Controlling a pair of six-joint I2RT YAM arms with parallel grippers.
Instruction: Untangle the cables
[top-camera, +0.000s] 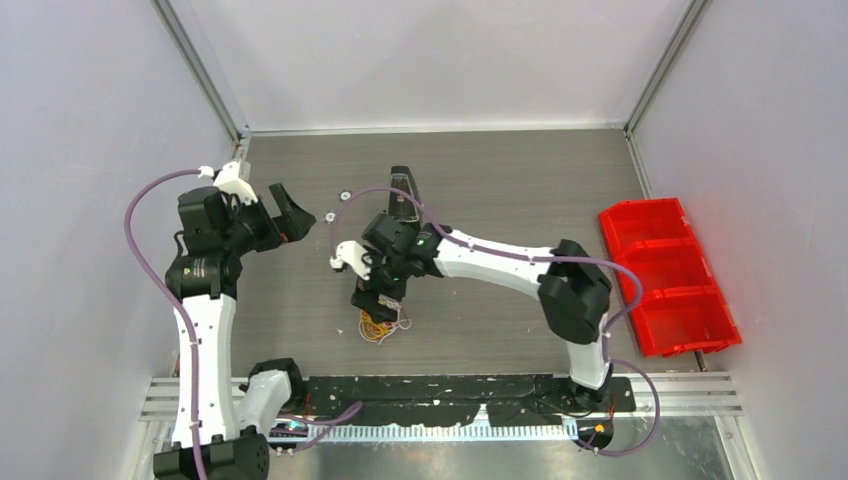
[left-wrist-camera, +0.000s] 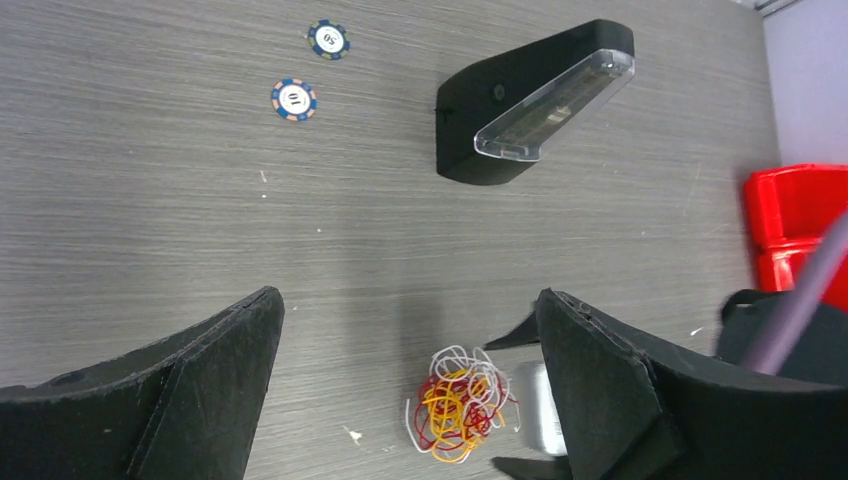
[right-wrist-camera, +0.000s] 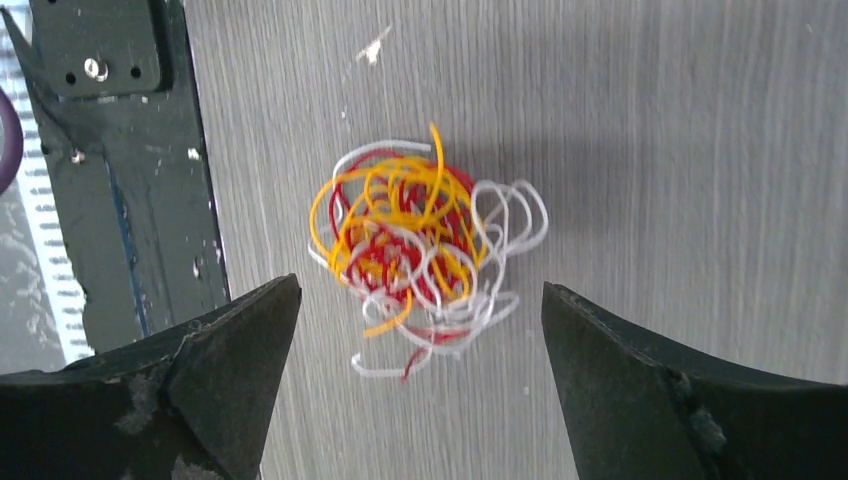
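Worktop (top-camera: 500, 180): grey, wood-grain laminate, matt, walled in by pale panels on three sides.

Both arms have white shells and black joints, with purple hose looped along them. The right arm (top-camera: 500, 262) reaches in from the near right toward the centre. The left arm (top-camera: 205, 330) stands up the left side.

Red bin (top-camera: 665, 275): glossy plastic, three compartments, on the right edge of the worktop.

Base plate (top-camera: 430, 390): flat black, scuffed, along the near edge.

Black wedge-shaped block (left-wrist-camera: 530, 100) with a clear plastic strip on one face, lying far of centre. I can't tell what it is.

Left fingers (left-wrist-camera: 200, 390): black, tapered, rough-surfaced, spread fully wide with nothing between them. They are at the far left, well apart from the tangle.

Right fingers (right-wrist-camera: 210, 370): same build, also spread to their widest and gripping nothing. In the wrist view they sit directly over the tangle.

Cables (right-wrist-camera: 420, 250): thin, springy strands in yellow-orange, red and white, knotted into one loose, curly ball. It lies on the worktop a little left of centre, near the base plate.

Two round poker chips (left-wrist-camera: 294, 99) with blue-and-white rims lie flat at the far left of centre.
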